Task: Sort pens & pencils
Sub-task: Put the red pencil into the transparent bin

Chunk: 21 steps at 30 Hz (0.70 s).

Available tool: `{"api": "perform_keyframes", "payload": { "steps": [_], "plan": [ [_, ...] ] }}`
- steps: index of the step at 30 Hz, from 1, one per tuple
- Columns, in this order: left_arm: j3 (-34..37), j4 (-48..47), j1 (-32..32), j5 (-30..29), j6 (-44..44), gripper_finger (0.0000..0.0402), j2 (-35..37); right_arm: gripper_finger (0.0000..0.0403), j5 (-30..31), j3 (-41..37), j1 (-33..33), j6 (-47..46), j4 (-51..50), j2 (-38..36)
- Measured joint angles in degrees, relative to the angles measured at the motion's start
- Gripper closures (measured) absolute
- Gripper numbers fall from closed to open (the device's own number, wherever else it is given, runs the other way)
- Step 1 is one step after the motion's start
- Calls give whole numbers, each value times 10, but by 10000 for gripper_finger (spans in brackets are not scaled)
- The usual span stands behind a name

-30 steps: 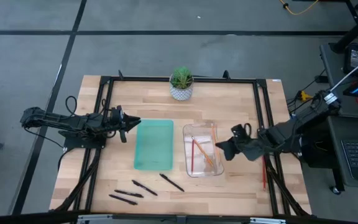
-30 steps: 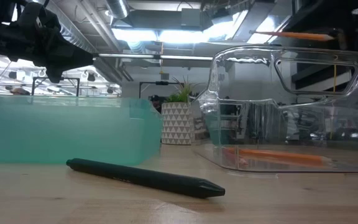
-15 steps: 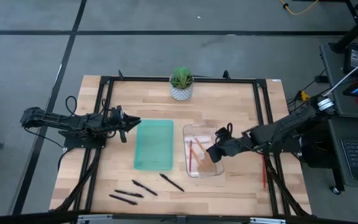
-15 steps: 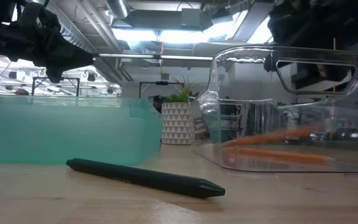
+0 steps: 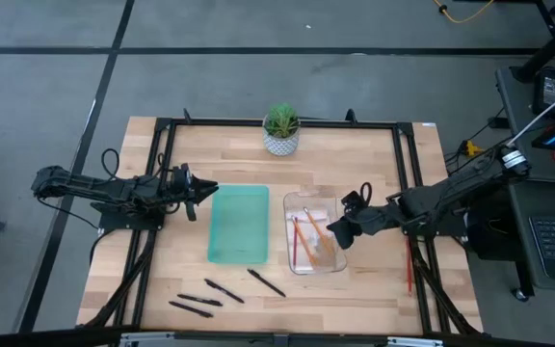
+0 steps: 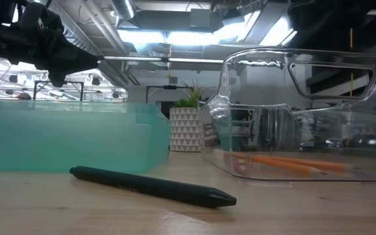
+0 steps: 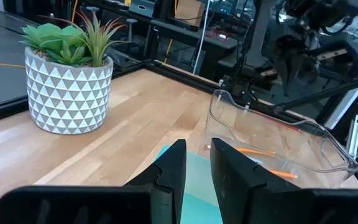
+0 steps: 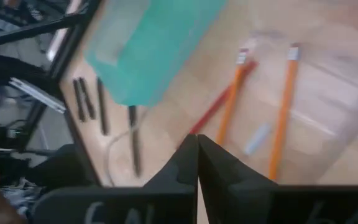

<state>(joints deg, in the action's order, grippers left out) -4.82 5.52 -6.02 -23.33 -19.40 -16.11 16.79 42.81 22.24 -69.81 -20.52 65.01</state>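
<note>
Three pencils (image 5: 312,231), two orange and one red, lie on the floor of the clear bin (image 5: 292,267); they also show in the right wrist view (image 8: 229,93). Several black pens (image 5: 224,291) lie on the table near its front edge, one close up in the low view (image 6: 152,186). My right gripper (image 5: 334,229) hangs shut over the bin's right side, slanting down, with nothing in it (image 8: 196,146). My left gripper (image 5: 213,191) waits level at the left edge of the teal tray (image 5: 239,226), with a narrow gap between its fingers (image 7: 197,162) and nothing in it.
A potted plant (image 5: 280,130) stands at the table's far edge, behind the tray and the bin. The teal tray and the clear bin sit side by side mid-table. Bare wood lies between them and the pens, and along the front right.
My right gripper has swung left over the clear bin, rolling as it went, then drawn back a little toward the right. An orange pencil that was high above the bin has dropped in and now lies on the bin's floor with the others.
</note>
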Motion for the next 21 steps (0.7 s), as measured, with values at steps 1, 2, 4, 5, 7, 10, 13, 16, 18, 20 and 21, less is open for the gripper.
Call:
{"api": "perform_keyframes", "payload": {
  "steps": [1, 2, 4, 5, 7, 10, 13, 16, 18, 20, 21],
  "plan": [
    [0, 0, 0, 0, 0, 333, 0, 396, 3, 0, 0, -2, -28, -11],
    [0, 0, 0, 0, 0, 333, 0, 398, 5, 0, 3, -7, -61, -22],
    [0, 0, 0, 0, 0, 333, 0, 399, 8, 0, 11, -36, -122, -39],
    [0, 0, 0, 0, 0, 333, 0, 399, 8, 0, 17, -52, -153, -45],
    [0, 0, 0, 0, 0, 333, 0, 400, 4, 0, 34, -88, -219, -53],
    [0, 0, 0, 0, 0, 333, 0, 401, -18, 0, 61, -149, -314, -56],
    [0, 1, 0, 0, -1, 333, 0, 401, -67, 3, 89, -197, -397, -54],
    [0, 1, 0, 0, -2, 333, 0, 401, -128, 8, 119, -210, -432, -54],
    [0, 1, 0, 0, -10, 333, 0, 401, -167, 8, 143, -210, -429, -52],
    [0, 1, 0, 0, -12, 333, 0, 401, -198, 8, 167, -210, -417, -40],
    [0, 1, 0, 0, -11, 333, 0, 401, -210, 8, 179, -213, -413, -29]
  ]
}}
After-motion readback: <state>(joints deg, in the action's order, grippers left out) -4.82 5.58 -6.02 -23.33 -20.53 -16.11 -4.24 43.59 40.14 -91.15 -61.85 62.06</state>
